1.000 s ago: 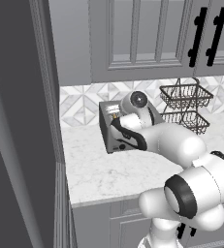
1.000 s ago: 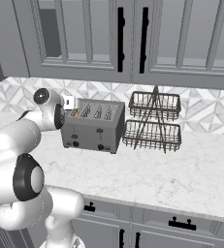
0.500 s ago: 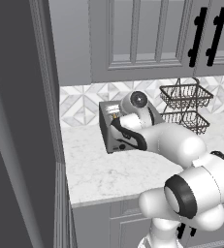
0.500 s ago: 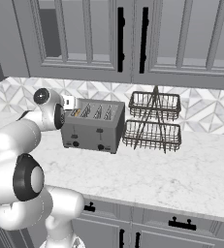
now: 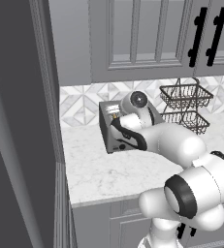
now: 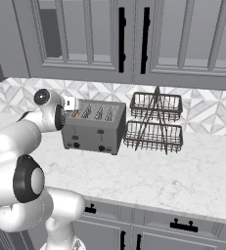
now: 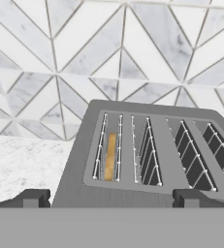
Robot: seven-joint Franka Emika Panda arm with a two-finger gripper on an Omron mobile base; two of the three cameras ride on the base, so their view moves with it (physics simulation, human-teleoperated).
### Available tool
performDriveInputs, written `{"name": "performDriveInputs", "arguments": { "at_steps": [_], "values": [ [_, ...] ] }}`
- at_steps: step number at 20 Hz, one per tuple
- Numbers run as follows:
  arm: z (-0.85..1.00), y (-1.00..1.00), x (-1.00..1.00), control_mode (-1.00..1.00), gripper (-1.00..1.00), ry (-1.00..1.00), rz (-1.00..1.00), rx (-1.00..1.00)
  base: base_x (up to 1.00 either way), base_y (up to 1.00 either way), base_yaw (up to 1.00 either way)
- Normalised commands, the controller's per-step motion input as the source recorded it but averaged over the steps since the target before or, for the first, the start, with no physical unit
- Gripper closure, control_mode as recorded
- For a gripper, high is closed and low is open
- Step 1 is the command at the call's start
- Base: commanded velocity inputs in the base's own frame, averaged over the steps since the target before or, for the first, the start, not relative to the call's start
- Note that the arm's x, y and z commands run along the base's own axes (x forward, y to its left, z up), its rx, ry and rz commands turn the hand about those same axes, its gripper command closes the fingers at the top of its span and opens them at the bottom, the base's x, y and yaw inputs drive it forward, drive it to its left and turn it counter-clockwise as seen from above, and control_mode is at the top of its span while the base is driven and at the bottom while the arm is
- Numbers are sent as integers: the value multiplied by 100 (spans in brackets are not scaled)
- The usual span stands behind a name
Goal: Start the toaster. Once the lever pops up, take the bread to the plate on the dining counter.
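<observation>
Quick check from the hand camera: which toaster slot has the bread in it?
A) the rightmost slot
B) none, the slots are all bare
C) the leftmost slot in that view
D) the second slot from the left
C: the hand view shows the bread edge-on in the leftmost slot of the toaster.

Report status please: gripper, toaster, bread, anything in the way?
Gripper open, empty, above toaster. Bread down in the end slot. Wire basket rack beside toaster, not blocking.

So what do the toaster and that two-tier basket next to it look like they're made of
The toaster looks like brushed grey metal: flat, matte panels, with black levers and knobs that could be plastic. The two-tier basket looks like thin dark wire, an open see-through mesh. Everything is rendered, so these are impressions only.
</observation>
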Motion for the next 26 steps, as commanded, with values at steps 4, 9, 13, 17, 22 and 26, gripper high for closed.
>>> {"name": "performDriveInputs", "arguments": {
  "at_steps": [4, 9, 13, 17, 22, 26],
  "values": [
    [0, 0, 0, -100, -100, 0, 0, 0, 0, 0, 0],
    [0, 0, 0, -100, -100, 0, 0, 0, 0, 0, 0],
    [0, 0, 0, -100, -100, 0, 0, 0, 0, 0, 0],
    [0, 0, 0, -100, -100, 0, 0, 0, 0, 0, 0],
    [0, 0, 0, -100, -100, 0, 0, 0, 0, 0, 0],
    [0, 0, 0, -100, -100, 0, 0, 0, 0, 0, 0]
  ]
}}
